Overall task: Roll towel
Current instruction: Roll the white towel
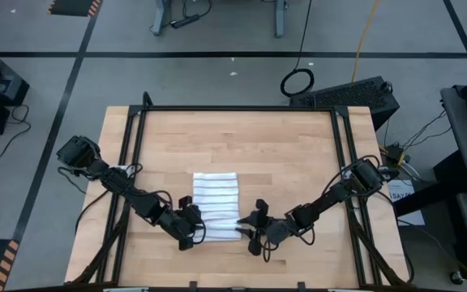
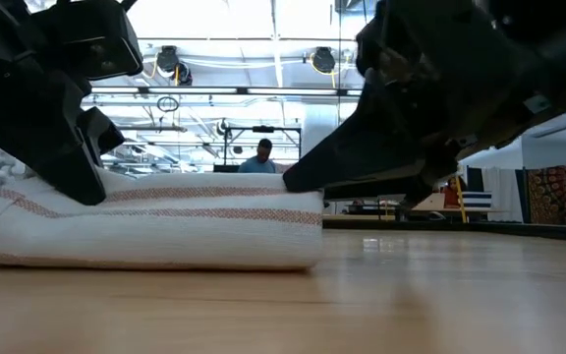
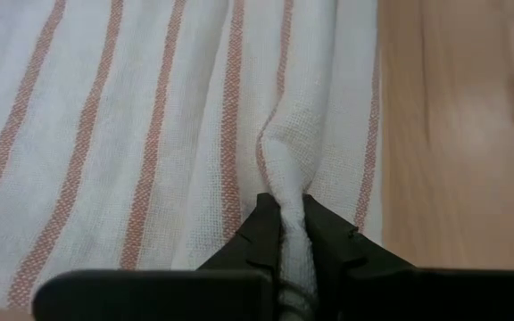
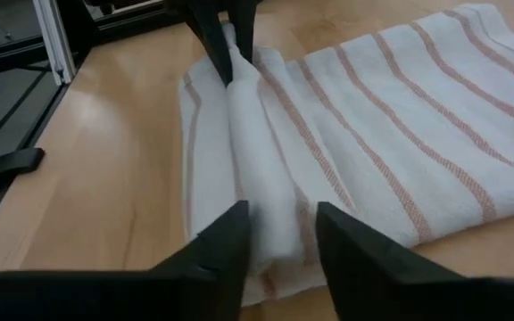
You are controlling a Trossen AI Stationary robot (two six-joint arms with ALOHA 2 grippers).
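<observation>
The towel [image 1: 216, 201], white with narrow reddish stripes, lies folded flat in the middle of the wooden table [image 1: 298, 154]. A raised ridge of cloth [image 4: 257, 143] runs along its near edge. My left gripper [image 1: 193, 231] is shut on the left end of that ridge. My right gripper [image 1: 250, 229] is partly open around the right end. The low view shows the near edge as a thick layered band [image 2: 165, 231] resting on the table. No tag shows. My left gripper pinches a narrow raised fold [image 3: 286, 183] of the towel between its two fingers, at the near edge's left end. The fingers come slanting down from the table's left. The rest of the towel lies on the table. My right gripper has the thick ridge of cloth [image 4: 279, 192] between its two fingers, at the near edge's right end. The fingers come low from the table's right and lie along the ridge. Several layers fill the gap. The towel rests on the table.
Black frame rails [image 1: 343, 162] run along the table's left, right and far sides. Bare wood [image 1: 250, 138] lies beyond the towel and on either side. A person [image 2: 263, 155] shows far off in the room behind.
</observation>
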